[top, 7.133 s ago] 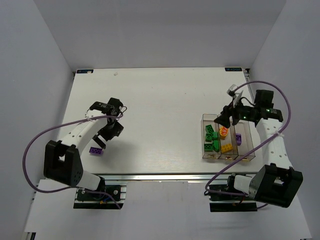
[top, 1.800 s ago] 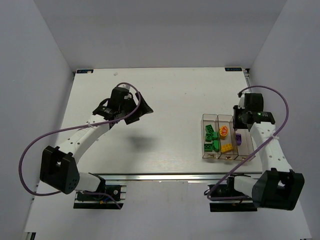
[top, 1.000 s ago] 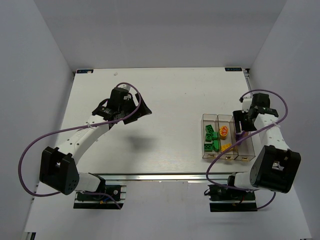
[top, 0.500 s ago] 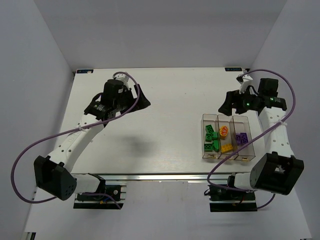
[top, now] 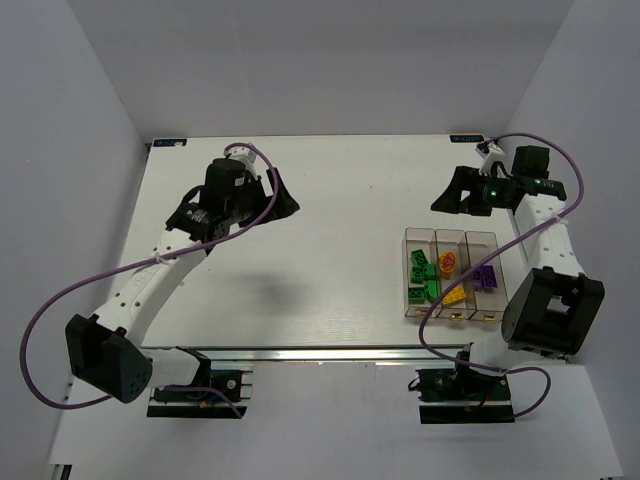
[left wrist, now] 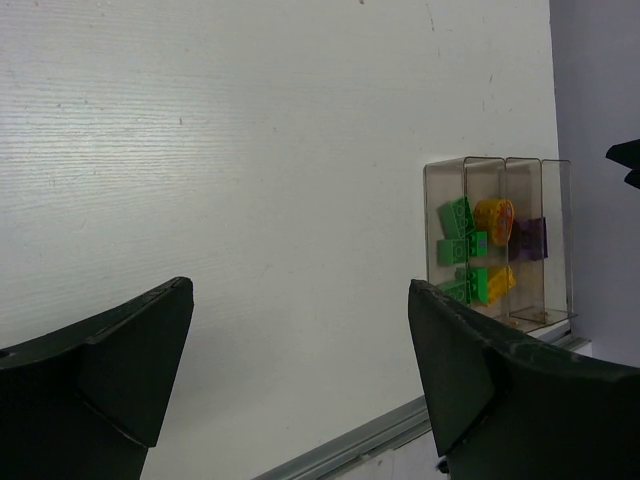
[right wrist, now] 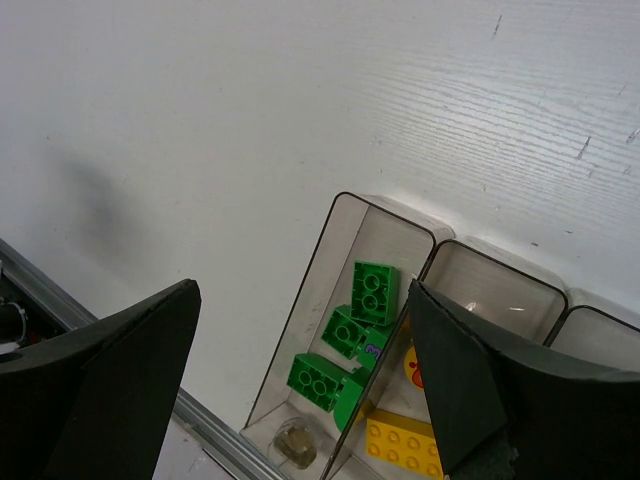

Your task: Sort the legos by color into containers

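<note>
The three joined clear containers (top: 483, 243) stand at the table's right. The left bin holds several green legos (top: 422, 276), the middle bin the yellow and orange ones (top: 449, 278), the right bin two purple ones (top: 485, 279). My right gripper (top: 455, 196) is open and empty, raised beyond the bins' far end; its wrist view looks down on the green legos (right wrist: 360, 318) and a yellow brick (right wrist: 405, 440). My left gripper (top: 281, 201) is open and empty, raised over the table's far left; its view shows the containers (left wrist: 545, 175) far off.
The white table (top: 330, 200) has a metal rail (top: 300, 351) along its near edge. Grey walls enclose it on the left, back and right. A small clear round bit (right wrist: 296, 443) lies at the near end of the green bin.
The purple brick that lay by my left gripper is gone from the table; the right bin now holds two. My right gripper moved from the bins toward the far side. My left arm moved far.
</note>
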`<state>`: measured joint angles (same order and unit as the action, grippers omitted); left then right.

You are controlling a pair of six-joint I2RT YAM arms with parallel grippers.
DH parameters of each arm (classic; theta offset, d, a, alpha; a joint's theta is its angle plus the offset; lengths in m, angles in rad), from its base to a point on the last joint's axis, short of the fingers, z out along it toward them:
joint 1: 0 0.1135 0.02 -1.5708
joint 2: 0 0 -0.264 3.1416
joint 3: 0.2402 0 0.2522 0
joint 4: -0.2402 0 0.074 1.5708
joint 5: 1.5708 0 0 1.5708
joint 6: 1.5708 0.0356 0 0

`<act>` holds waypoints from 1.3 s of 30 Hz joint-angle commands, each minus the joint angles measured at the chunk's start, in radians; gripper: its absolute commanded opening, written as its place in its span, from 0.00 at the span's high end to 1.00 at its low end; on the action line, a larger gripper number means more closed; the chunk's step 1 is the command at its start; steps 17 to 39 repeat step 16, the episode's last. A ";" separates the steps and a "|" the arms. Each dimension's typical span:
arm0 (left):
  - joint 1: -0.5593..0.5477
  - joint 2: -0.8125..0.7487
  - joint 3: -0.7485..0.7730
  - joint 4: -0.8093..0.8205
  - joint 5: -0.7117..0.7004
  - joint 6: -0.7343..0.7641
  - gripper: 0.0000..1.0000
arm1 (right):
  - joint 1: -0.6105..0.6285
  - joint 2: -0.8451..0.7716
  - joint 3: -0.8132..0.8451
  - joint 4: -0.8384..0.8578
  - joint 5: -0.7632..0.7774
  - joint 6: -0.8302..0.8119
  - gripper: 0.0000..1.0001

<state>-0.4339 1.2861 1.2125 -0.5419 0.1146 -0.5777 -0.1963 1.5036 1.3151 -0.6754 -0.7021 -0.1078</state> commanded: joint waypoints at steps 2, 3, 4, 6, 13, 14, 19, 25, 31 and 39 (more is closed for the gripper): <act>0.006 -0.048 -0.016 0.002 -0.007 0.016 0.02 | -0.009 0.009 0.046 0.013 -0.005 -0.013 0.11; 0.006 -0.047 -0.027 0.006 -0.004 0.015 0.02 | -0.009 0.007 0.044 0.010 -0.005 -0.024 0.11; 0.006 -0.048 -0.028 0.016 0.000 0.015 0.02 | -0.011 0.004 0.041 0.011 -0.005 -0.045 0.11; 0.006 -0.048 -0.039 0.026 0.003 0.013 0.02 | -0.009 -0.008 0.032 0.011 0.000 -0.055 0.11; 0.006 -0.038 -0.045 0.046 0.007 0.019 0.02 | -0.011 -0.042 -0.004 0.026 0.050 -0.062 0.11; 0.006 -0.034 -0.048 0.051 0.007 0.018 0.02 | -0.011 -0.055 -0.008 0.039 0.068 -0.070 0.11; 0.006 -0.030 -0.051 0.057 0.007 0.022 0.02 | -0.015 -0.077 -0.040 0.063 0.082 -0.075 0.10; 0.006 -0.030 -0.051 0.057 0.007 0.022 0.02 | -0.015 -0.077 -0.040 0.063 0.082 -0.075 0.10; 0.006 -0.030 -0.051 0.057 0.007 0.022 0.02 | -0.015 -0.077 -0.040 0.063 0.082 -0.075 0.10; 0.006 -0.030 -0.051 0.057 0.007 0.022 0.02 | -0.015 -0.077 -0.040 0.063 0.082 -0.075 0.10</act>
